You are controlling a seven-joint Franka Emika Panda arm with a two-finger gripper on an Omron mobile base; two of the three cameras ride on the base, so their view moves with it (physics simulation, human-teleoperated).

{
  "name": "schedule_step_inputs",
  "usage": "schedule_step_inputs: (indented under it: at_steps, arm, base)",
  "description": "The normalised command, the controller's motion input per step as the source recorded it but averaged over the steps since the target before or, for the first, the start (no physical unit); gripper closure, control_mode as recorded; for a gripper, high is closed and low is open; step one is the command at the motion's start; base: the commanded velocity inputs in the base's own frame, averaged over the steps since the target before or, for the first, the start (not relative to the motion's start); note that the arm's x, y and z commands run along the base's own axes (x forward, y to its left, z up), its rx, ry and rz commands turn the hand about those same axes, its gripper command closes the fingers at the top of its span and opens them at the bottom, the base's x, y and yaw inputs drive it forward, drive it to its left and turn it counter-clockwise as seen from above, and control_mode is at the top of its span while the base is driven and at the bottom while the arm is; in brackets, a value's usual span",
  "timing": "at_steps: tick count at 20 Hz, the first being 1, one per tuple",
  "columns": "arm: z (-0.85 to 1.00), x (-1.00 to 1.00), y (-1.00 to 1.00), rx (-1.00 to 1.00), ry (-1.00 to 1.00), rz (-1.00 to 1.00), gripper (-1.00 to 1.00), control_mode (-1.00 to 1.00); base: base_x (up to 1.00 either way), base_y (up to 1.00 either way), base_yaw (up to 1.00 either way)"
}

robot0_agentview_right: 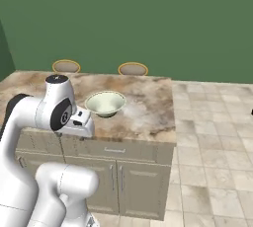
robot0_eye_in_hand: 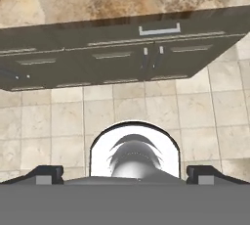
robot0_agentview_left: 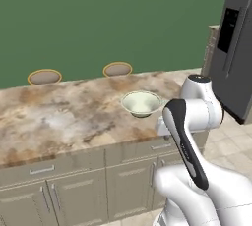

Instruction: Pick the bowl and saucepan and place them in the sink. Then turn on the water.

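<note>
We see the bowl (robot0_agentview_left: 141, 103) upright on the marbled bench (robot0_agentview_left: 59, 117), near its front edge, just ahead of the arm's wrist. Two brown gold-rimmed discs (robot0_agentview_left: 45, 76) sit beyond the bench's far edge, well apart from the bowl. Fridge (robot0_agentview_left: 236, 43) stands off to the right. Fingers (robot0_eye_in_hand: 46, 174) spread wide, holding nothing, pointing down at the floor tiles (robot0_eye_in_hand: 146, 106) before the cabinet fronts (robot0_eye_in_hand: 122, 57). Disc detail looks too coarse to say more.

bowl (robot0_agentview_left: 141, 103) on counter (robot0_agentview_left: 59, 117), near front edge | two discs (robot0_agentview_left: 45, 76) behind | fridge (robot0_agentview_left: 236, 48) right | cabinets (robot0_agentview_left: 74, 185) below
</note>
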Motion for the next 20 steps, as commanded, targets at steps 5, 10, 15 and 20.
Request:
schedule_step_inputs:
  at_steps: [5, 10, 15, 20]
  arm:
    - [0.0, 0.0, 0.0, 0.0, 0.0, 0.0, -1.0, 1.0]
    - [0.0, 0.0, 0.0, 0.0, 0.0, 0.0, -1.0, 1.0]
    - [0.0, 0.0, 0.0, 0.0, 0.0, 0.0, -1.0, 1.0]
    - [0.0, 0.0, 0.0, 0.0, 0.0, 0.0, -1.0, 1.0]
  base:
    - [0.45, -0.19, -0.17]
    - [0.54, -0.23, -0.01]
    - [0.55, -0.36, 0.0]
    - [0.23, -0.45, 0.0]
